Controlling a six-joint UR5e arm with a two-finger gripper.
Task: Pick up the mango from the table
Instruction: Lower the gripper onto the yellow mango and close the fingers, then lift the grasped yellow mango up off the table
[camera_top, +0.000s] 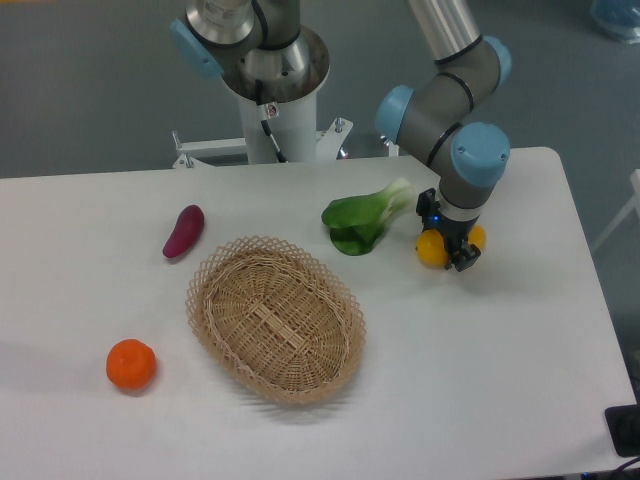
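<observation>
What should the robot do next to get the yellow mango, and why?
Probably shut the fingers on the mango and only then lift. The gripper sits right over the fruit, with yellow showing on both sides of it, and the mango looks like it still rests on the table. Whether the fingers already squeeze it cannot be told from this view.

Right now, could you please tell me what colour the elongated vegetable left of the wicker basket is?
The sweet potato is purple, seen clearly in the fixed camera view.
</observation>
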